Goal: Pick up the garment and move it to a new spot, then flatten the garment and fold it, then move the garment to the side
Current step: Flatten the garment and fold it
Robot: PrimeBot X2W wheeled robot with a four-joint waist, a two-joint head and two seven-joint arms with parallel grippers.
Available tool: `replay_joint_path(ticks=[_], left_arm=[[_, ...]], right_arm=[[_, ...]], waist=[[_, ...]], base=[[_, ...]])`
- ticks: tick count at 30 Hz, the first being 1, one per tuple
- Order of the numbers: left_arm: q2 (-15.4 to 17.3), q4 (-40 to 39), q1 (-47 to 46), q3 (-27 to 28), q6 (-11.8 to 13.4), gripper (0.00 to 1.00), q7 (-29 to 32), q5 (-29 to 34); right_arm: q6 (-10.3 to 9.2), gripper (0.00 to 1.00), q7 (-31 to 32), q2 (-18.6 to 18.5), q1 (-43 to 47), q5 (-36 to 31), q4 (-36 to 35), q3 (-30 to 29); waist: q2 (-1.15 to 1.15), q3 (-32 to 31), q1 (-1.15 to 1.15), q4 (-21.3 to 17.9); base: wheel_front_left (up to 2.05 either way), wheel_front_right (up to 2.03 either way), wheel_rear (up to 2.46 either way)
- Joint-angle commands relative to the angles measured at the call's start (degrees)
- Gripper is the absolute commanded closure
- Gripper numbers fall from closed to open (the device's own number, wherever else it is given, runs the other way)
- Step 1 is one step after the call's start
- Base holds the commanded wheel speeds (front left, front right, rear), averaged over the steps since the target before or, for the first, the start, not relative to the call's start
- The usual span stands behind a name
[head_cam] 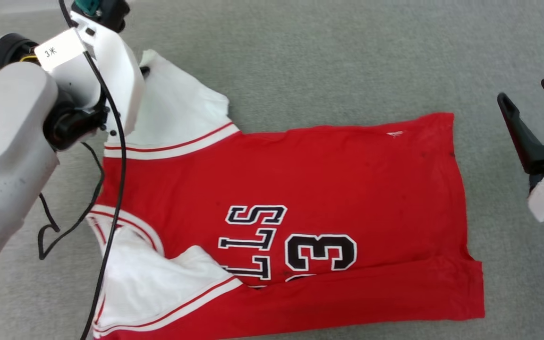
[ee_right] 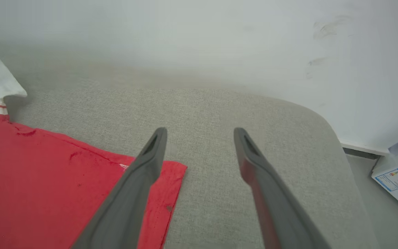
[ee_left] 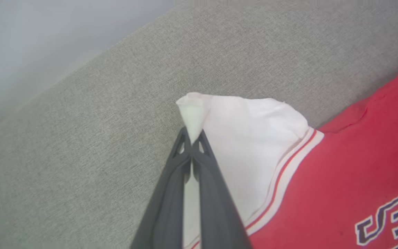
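Observation:
The garment (head_cam: 300, 189), a red jersey with white sleeves and black lettering, lies spread on the grey fabric surface, collar to the left and hem to the right. My left gripper (ee_left: 192, 138) is shut on the tip of the far white sleeve (ee_left: 240, 145), pinching a small peak of cloth. In the head view that sleeve (head_cam: 177, 113) lies at the upper left, with the left arm over it and the fingers hidden. My right gripper (head_cam: 534, 108) hovers open beyond the hem's far corner, nothing between its fingers; in its own view the right gripper (ee_right: 200, 133) sits just past the red corner (ee_right: 171, 173).
A black cable (head_cam: 111, 189) hangs from the left arm across the collar area. The grey surface (ee_right: 254, 114) rounds off at its far right edge near a pale wall. A white box with a blue label (ee_right: 397, 180) stands on the floor past that edge.

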Motion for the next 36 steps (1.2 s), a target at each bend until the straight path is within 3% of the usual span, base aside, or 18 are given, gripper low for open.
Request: replay_joint_path(ticks=[1, 9, 15, 28, 36], left_arm=[[0.1, -0.5, 1.1, 0.0, -0.1, 1.0, -0.9, 0.2], [0.6, -5.2, 2.7, -1.3, -0.1, 1.0, -4.8, 1.1], [0.3, -8.6, 1.6, -1.5, 0.0, 1.0, -6.0, 1.9], [-1.0, -11.9, -1.6, -1.5, 0.3, 1.0, -7.9, 4.0], [-0.8, -10.8, -1.7, -1.8, 0.1, 1.0, -9.2, 3.4]], right_arm=[[-0.06, 0.0, 2.3, -1.9, -1.5, 1.1, 0.5, 0.8], [-0.07, 0.0, 23.4, -12.0, -9.3, 11.4, 5.0, 9.6], [-0.07, 0.0, 33.8, -14.9, -14.9, 15.2, 10.2, 15.3], [-0.07, 0.0, 33.9, -13.1, -21.7, 13.5, 23.6, 25.8], [-0.05, 0.0, 31.1, -12.3, -22.5, 17.2, 27.6, 32.1]], waist=[[0.0, -1.5, 0.0, 1.7], [0.0, -2.3, 0.0, 4.9], [0.0, -0.5, 0.0, 7.1], [0.0, 5.2, 0.0, 10.4], [0.0, 5.6, 0.0, 10.3]], base=[[0.0, 0.0, 0.0], [0.0, 0.0, 0.0], [0.0, 0.0, 0.0], [0.0, 0.0, 0.0], [0.0, 0.0, 0.0]])
